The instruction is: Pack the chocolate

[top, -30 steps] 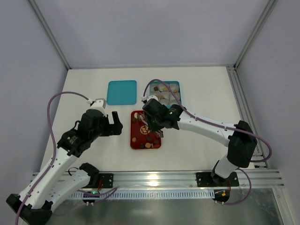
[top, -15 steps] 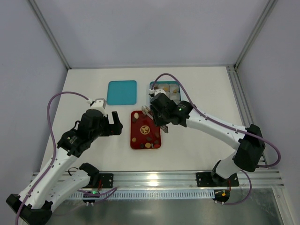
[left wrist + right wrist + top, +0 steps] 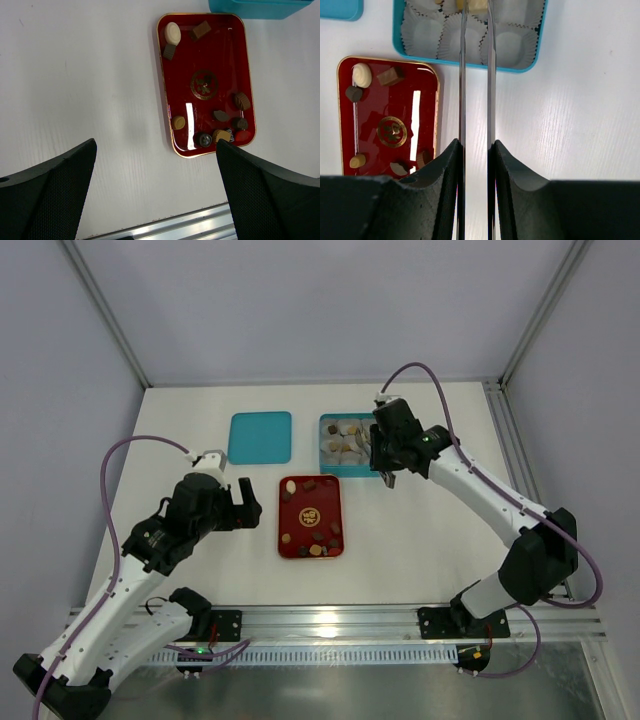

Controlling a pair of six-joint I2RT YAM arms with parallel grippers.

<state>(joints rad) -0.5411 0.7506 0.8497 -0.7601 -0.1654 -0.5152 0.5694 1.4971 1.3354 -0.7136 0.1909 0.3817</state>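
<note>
A red tray (image 3: 297,502) holds several small chocolate pieces, among them a cream oval (image 3: 172,33), a brown square (image 3: 200,30) and a tan round one (image 3: 178,122). The tray also shows in the right wrist view (image 3: 370,112). A teal box (image 3: 327,465) with pale paper cups (image 3: 422,32) has pieces in its far cups. My right gripper (image 3: 372,447) hangs over the box with its thin blades shut on a cream-yellow chocolate piece (image 3: 477,5). My left gripper (image 3: 249,505) is open and empty, left of the tray, above bare table (image 3: 155,200).
The teal lid (image 3: 260,436) lies flat left of the box. The table's aluminium front rail (image 3: 165,227) runs below the tray. Frame posts stand at the back corners.
My right gripper has lifted off the red tray and swung up and right to the teal box with a piece between its blades. The left arm has not moved.
</note>
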